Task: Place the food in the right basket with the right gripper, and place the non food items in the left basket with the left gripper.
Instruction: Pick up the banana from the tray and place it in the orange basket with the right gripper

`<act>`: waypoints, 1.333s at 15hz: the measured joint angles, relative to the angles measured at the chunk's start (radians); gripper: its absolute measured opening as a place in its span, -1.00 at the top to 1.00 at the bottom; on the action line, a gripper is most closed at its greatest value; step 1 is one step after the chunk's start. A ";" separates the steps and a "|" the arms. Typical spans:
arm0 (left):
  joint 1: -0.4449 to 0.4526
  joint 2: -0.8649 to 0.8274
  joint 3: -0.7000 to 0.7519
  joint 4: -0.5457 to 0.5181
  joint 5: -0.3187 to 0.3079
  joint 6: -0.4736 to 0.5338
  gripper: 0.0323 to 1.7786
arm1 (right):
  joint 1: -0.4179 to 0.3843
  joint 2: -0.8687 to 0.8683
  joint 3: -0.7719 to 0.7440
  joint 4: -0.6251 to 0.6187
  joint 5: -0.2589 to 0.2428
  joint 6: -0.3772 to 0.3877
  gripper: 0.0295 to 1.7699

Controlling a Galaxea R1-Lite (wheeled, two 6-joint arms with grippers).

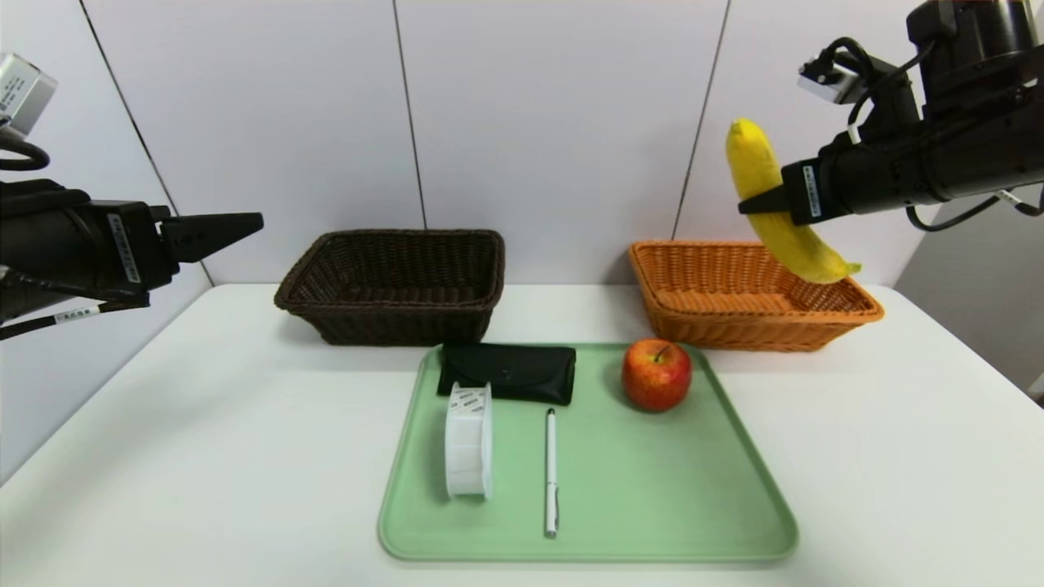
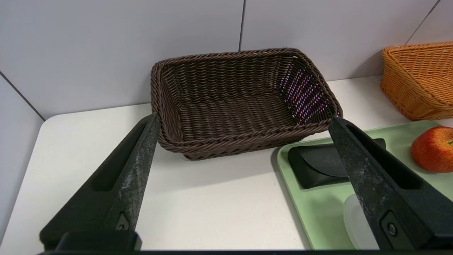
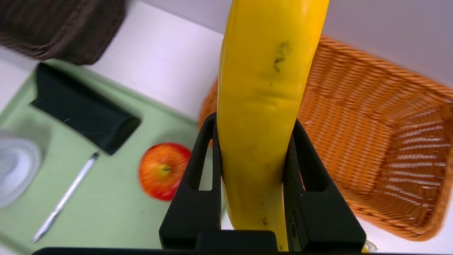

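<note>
Behind the banana (image 1: pixel 787 204) — basket (image 1: pixel 693 326) partly hidden.

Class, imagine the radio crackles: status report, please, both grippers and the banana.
Right gripper shut on banana, held above orange basket. Left gripper open, empty, off to the left. Nothing seen blocking the banana's way down.

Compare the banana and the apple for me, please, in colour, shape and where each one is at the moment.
The banana is plain yellow, while the apple is mostly red. The banana is long and gently curved; the apple is round. The banana is held up in the right gripper, whereas the apple rests on the green tray. Both are food, and neither is in a basket.
</note>
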 joint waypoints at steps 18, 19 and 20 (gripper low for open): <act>0.000 0.011 -0.020 -0.002 -0.004 0.000 -0.90 | -0.206 0.362 -0.199 -0.005 0.196 -0.510 0.48; 0.000 0.011 -0.020 -0.002 -0.005 0.000 -0.90 | -0.213 0.372 -0.199 -0.001 0.197 -0.533 0.48; 0.000 0.011 -0.020 -0.002 -0.005 0.000 -0.90 | -0.218 0.381 -0.198 0.000 0.196 -0.547 0.48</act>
